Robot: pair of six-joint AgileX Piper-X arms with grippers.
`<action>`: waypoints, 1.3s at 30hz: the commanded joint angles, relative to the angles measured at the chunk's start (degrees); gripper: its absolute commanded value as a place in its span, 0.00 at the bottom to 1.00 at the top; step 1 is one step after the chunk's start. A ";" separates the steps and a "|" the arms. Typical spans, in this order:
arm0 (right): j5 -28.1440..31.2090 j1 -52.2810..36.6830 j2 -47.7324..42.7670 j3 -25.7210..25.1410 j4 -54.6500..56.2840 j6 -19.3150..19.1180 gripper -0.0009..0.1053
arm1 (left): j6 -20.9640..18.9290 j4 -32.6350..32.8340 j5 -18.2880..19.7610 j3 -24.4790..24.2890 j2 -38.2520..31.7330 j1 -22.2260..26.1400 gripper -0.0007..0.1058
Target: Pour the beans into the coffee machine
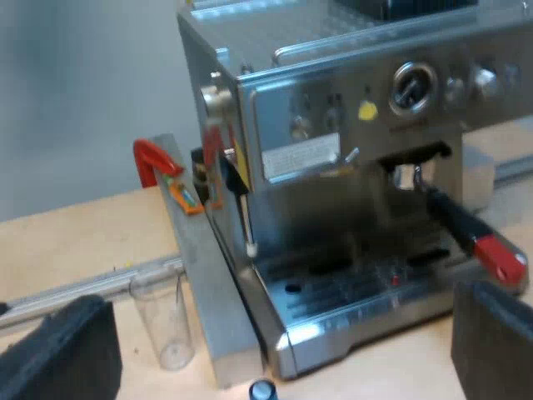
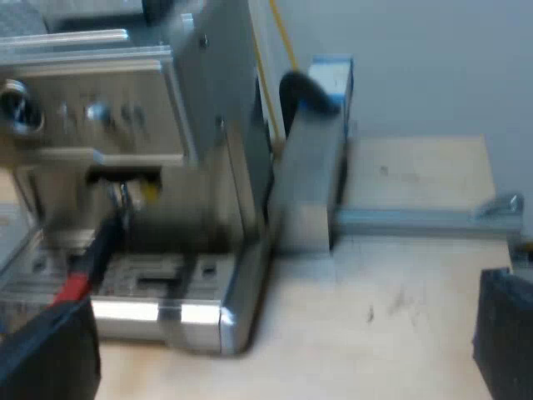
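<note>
Pale wooden tabletop (image 1: 75, 242) under everything, a plain grey wall behind, and the espresso machine (image 1: 333, 108) stands square in the middle of it. A thick metal bar lies flat along its side with a red clamp (image 1: 152, 161) at the far end, which looks meant to stop the machine from sliding when the arms push on it. A similar block on the other flank carries a blue clamp (image 2: 331, 79) and meets a rail (image 2: 416, 221) lying flat on the wood. The metal holder (image 1: 466, 229) is locked into the machine's front with its red end angled outward, so it is out of the way for this job. Now the thing that matters: the measuring glass (image 1: 164, 321) stands upright on the table just beside that clamped bar. It looks clear, and I can't tell whether any beans are in it. The left gripper (image 1: 279, 333) hangs low facing the machine's front with jaws spread wide and nothing between them, one finger close to the glass. By my reading it is lining up for the pick rather than pouring. The right gripper (image 2: 279, 333) hovers near the machine's far corner, jaws just as wide and empty, leaving room. The bean hopper (image 1: 412, 7) sits dark on the machine's top, so the glass has a climb ahead, and the pour has not begun.
</note>
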 commanded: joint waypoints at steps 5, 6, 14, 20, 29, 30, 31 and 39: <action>0.13 -0.16 -2.64 5.26 -9.45 -0.17 0.87 | -4.73 -8.59 -0.89 5.31 -7.80 -0.32 0.77; 0.13 -0.16 -2.64 6.06 -10.10 -0.17 0.87 | -4.73 -10.13 -0.89 6.46 -7.80 -0.32 0.77; 0.13 -0.16 -2.53 16.77 -17.04 -0.17 0.87 | -4.73 -20.38 -0.89 15.53 -7.67 -0.32 0.77; 0.13 -0.16 -2.40 22.08 -17.89 -0.17 0.87 | -4.73 -22.23 -0.89 22.69 -7.67 -0.32 0.77; 0.13 -0.16 -2.40 29.88 -17.89 -0.17 0.87 | -4.73 -22.23 -0.89 31.72 -7.54 -0.32 0.77; 0.13 -0.16 -2.40 30.97 -17.89 -0.17 0.87 | -4.73 -22.23 -0.89 32.52 -7.54 -0.32 0.77; 0.13 -0.16 -2.40 32.02 -17.89 -0.17 0.87 | -4.73 -22.23 -0.89 33.16 -7.54 -0.32 0.77; 0.13 -0.16 -2.31 36.27 -17.73 -0.17 0.87 | -4.73 -22.66 -0.89 33.93 -7.54 -0.32 0.77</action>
